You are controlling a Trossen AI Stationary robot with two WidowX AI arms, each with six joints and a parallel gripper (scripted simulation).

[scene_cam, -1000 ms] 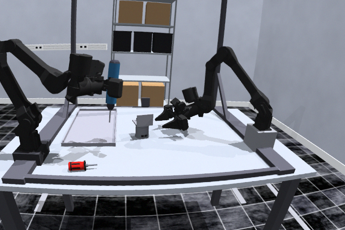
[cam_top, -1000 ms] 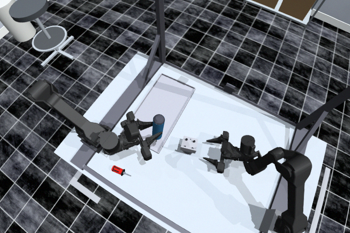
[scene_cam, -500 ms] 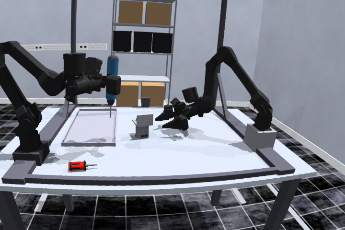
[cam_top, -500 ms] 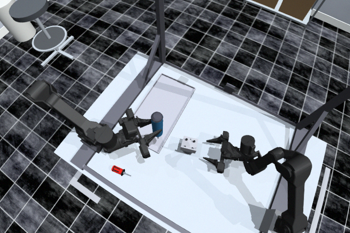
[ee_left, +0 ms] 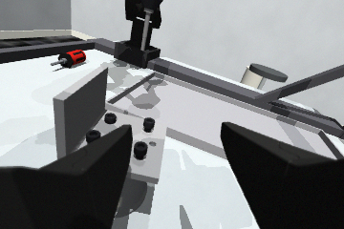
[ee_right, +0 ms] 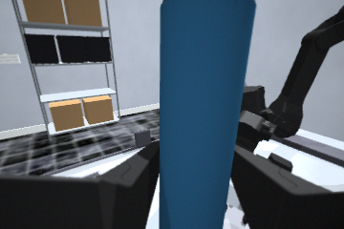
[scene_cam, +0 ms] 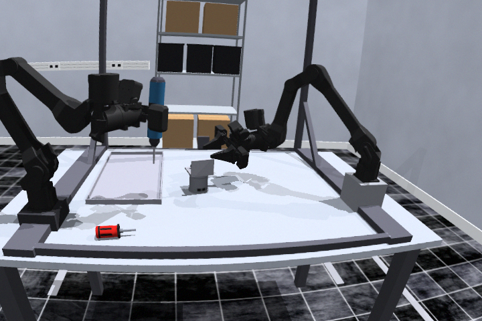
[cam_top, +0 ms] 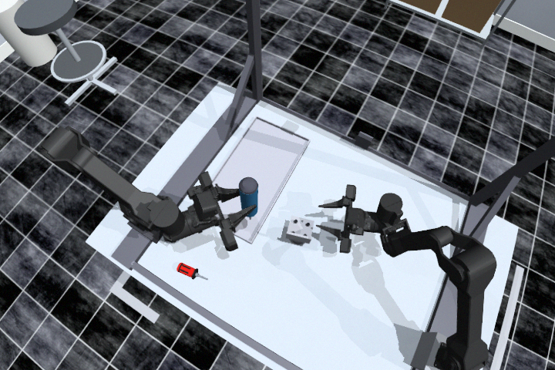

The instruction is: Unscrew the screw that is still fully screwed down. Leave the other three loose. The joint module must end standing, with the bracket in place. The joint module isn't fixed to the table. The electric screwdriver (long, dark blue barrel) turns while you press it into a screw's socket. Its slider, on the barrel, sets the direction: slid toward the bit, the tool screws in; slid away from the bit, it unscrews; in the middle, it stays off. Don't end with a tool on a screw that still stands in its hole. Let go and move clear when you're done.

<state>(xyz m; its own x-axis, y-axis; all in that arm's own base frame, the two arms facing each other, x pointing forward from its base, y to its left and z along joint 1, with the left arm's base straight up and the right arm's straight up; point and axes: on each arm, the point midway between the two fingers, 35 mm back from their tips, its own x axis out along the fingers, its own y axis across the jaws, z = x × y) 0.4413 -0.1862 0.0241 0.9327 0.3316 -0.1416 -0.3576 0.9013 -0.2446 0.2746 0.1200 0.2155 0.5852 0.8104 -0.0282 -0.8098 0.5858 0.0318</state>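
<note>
The grey joint module (scene_cam: 198, 184) (ee_left: 132, 197) stands upright under the bracket (cam_top: 302, 231) (scene_cam: 202, 167) (ee_left: 84, 112). Several black screw heads show on the bracket's flat plate in the left wrist view; their heights are hard to compare. My left gripper (cam_top: 318, 216) (scene_cam: 207, 151) (ee_left: 177, 131) is open and empty, above and beside the module, fingers partly closed in. My right gripper (cam_top: 247, 199) (ee_right: 193, 149) is shut on the electric screwdriver (cam_top: 248, 200) (scene_cam: 156, 92) (ee_right: 199, 95). The tool hangs upright, bit down, off to the module's side. Its slider is not visible.
A shallow tray (cam_top: 265, 153) (scene_cam: 124, 178) (ee_left: 194, 105) lies beside the module, partly under the right gripper's tool. A red hand screwdriver (cam_top: 186, 270) (scene_cam: 107, 231) (ee_left: 75, 57) lies near the table's front edge. Dark frame beams border the table, with posts rising at the back.
</note>
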